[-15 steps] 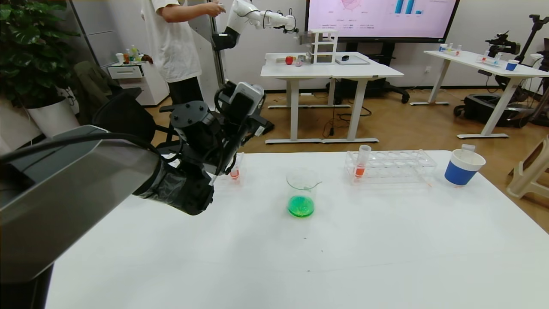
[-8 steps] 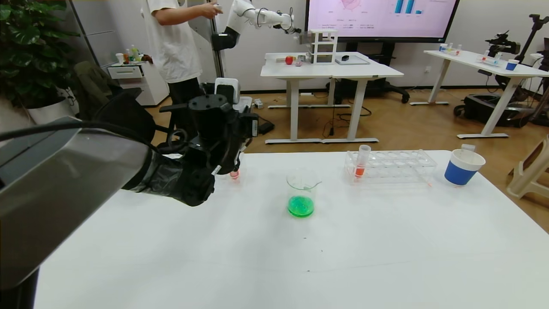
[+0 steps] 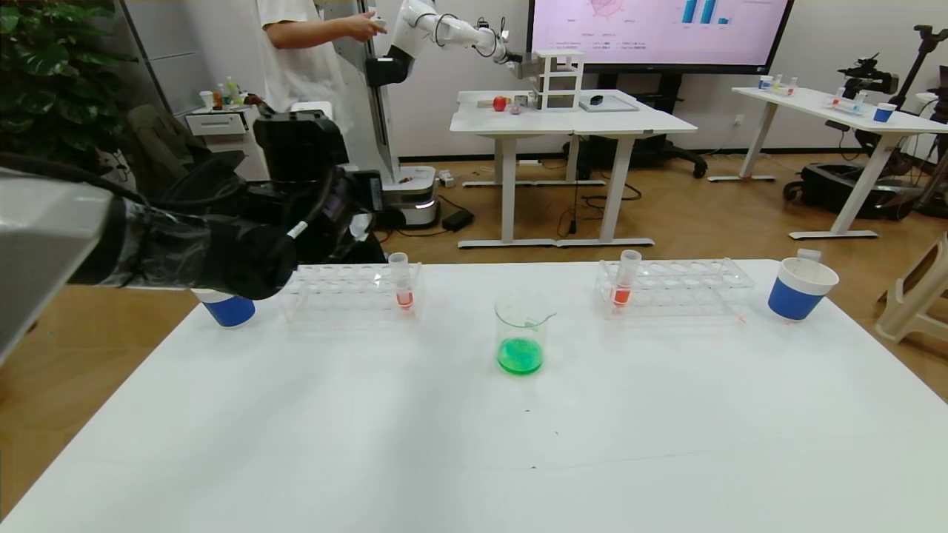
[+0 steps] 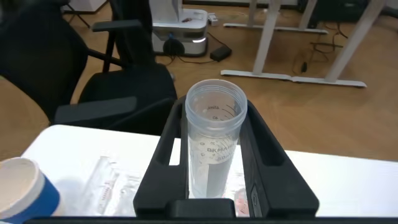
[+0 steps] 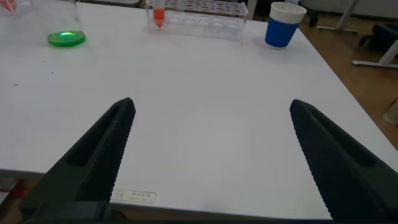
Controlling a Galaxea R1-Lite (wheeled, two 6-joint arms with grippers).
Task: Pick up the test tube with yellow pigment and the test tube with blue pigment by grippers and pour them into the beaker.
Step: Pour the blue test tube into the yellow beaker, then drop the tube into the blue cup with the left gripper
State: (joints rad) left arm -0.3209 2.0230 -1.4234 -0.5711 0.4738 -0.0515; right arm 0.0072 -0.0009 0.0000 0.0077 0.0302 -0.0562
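Empty test tube clamped in left end effector.

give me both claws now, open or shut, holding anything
Left claw: shut on an empty clear test tube, held beyond the table's far left edge.
Right claw: open, holding nothing, hovering over the white table.

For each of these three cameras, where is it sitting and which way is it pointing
Head: high, facing down over the table; left arm at left.
Left wrist: behind the left gripper, shut on an empty test tube above the table's far edge.
Right wrist: behind the open right gripper, facing across the table.
Head and right wrist share the beaker of green liquid.
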